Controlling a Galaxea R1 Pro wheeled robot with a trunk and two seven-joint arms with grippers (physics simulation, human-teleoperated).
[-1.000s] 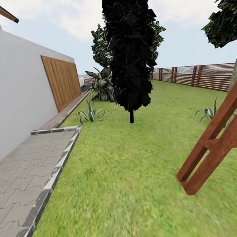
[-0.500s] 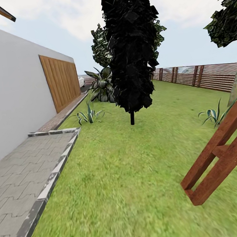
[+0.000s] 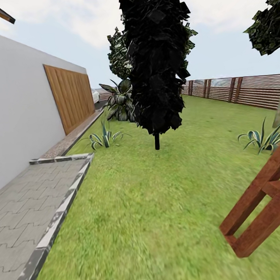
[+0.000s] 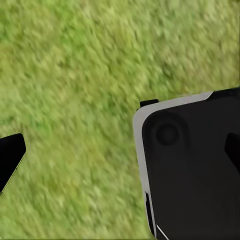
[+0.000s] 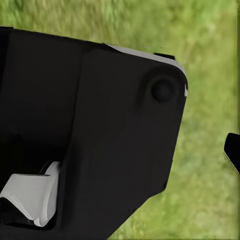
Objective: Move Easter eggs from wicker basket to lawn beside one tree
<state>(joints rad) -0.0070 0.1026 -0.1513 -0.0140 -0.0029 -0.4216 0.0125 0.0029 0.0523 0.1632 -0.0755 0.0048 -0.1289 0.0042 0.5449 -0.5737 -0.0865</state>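
One dark bushy tree (image 3: 156, 58) stands on the lawn (image 3: 154, 206); jaws are open.

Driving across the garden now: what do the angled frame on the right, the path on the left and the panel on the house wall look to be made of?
The angled frame looks like reddish-brown stained timber: squared beams, faint grain. The path appears to be grey interlocking pavers with a darker stone kerb, matte. The wall panel looks like vertical wooden boards in light brown. All are simulator renders, so the finish is a guess.
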